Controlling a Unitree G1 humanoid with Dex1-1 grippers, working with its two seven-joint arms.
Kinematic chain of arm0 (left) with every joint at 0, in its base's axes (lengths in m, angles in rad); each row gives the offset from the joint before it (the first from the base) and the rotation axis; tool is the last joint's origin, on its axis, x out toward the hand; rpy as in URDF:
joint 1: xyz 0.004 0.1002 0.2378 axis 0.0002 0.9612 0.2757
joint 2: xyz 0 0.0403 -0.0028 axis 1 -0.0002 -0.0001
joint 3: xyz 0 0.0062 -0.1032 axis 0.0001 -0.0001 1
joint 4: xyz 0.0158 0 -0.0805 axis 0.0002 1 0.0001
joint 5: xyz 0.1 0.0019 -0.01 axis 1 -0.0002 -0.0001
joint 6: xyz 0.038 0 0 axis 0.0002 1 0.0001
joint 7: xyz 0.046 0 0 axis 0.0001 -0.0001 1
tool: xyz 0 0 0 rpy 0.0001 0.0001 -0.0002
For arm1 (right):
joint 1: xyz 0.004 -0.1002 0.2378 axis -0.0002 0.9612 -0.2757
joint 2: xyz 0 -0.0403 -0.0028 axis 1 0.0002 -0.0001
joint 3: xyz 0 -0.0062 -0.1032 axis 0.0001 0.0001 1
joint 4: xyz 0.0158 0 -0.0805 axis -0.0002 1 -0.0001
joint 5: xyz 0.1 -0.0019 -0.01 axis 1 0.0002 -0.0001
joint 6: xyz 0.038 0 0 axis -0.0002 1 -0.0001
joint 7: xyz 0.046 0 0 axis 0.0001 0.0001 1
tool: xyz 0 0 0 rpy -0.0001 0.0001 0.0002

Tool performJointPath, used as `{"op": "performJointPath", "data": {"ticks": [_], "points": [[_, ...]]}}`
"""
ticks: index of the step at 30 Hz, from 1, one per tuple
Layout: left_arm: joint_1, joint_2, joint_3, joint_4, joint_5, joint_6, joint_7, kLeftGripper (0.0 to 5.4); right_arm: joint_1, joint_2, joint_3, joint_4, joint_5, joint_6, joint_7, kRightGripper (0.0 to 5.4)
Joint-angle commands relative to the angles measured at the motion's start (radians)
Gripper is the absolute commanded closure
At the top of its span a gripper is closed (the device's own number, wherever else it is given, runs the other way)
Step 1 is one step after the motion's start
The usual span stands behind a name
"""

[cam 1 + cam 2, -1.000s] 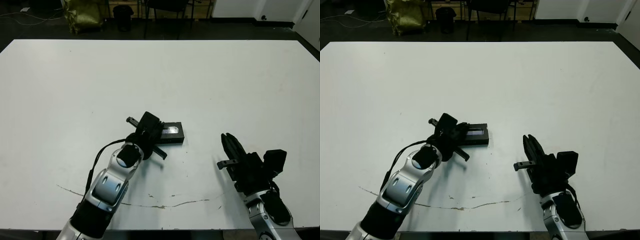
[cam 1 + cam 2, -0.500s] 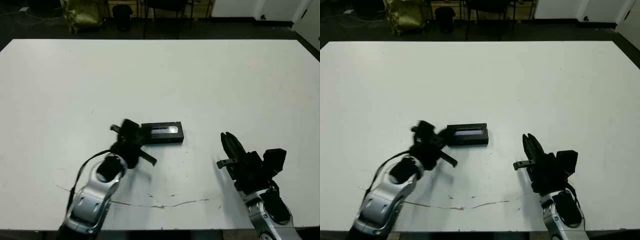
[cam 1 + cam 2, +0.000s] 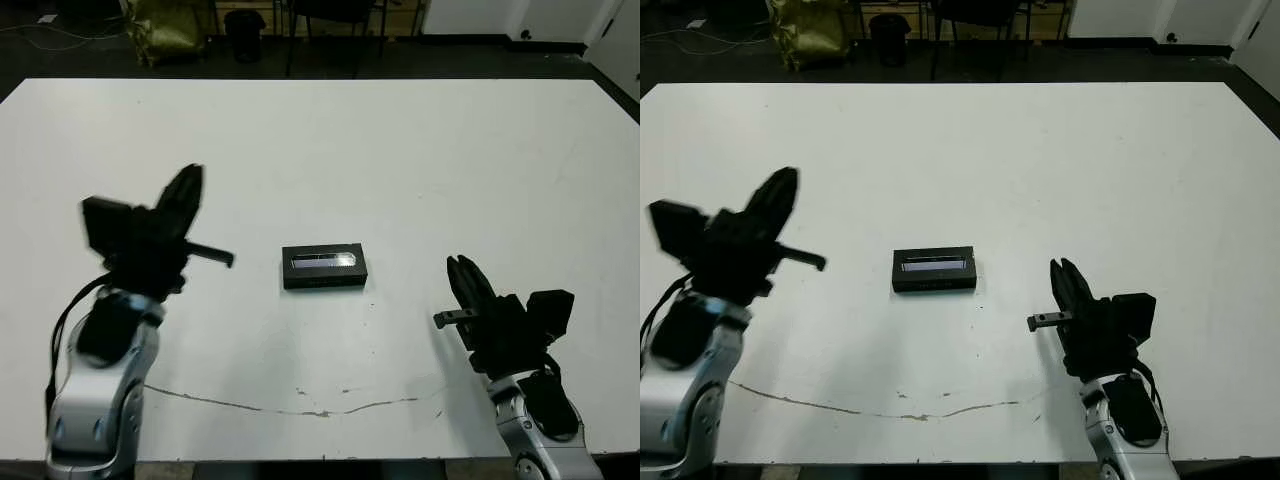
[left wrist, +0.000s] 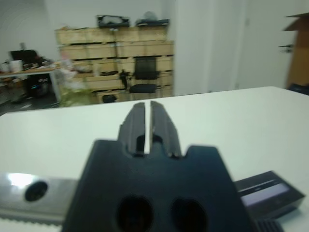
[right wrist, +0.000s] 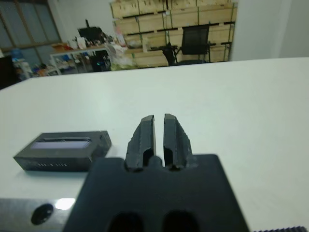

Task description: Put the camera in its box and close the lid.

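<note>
Lid sits closed on box at centre of white table. L gripper raised well left of it, R gripper near its right; both w/ fingers together, empty.

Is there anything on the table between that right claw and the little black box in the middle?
Nothing visible. The stretch of white table between the right gripper and the box, which has its lid on, is bare. The left gripper is raised well off to the other side, not in the path either.
</note>
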Motion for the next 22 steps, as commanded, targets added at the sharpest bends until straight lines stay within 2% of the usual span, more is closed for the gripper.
{"op": "performJointPath", "data": {"ticks": [1,5,11,16,22], "points": [[0.060,-0.005,0.009,0.062,0.016,-0.074,0.019,5.38,-0.009,0.004,-0.005,0.042,0.004,-0.023,0.007,5.40],[0.140,-0.040,-0.024,0.141,0.030,-0.198,0.036,5.38,-0.009,0.013,0.010,0.012,-0.007,0.018,-0.026,5.40],[0.235,-0.129,-0.112,0.211,0.079,-0.304,0.114,5.38,-0.010,0.030,0.033,-0.025,-0.029,0.097,-0.086,5.40],[0.240,-0.162,-0.128,0.250,0.094,-0.351,0.153,5.38,-0.014,0.042,0.039,0.000,-0.044,0.086,-0.098,5.40],[0.223,-0.149,-0.125,0.238,0.083,-0.348,0.147,5.38,-0.037,0.078,0.049,0.034,-0.113,0.046,-0.156,5.40]]}}
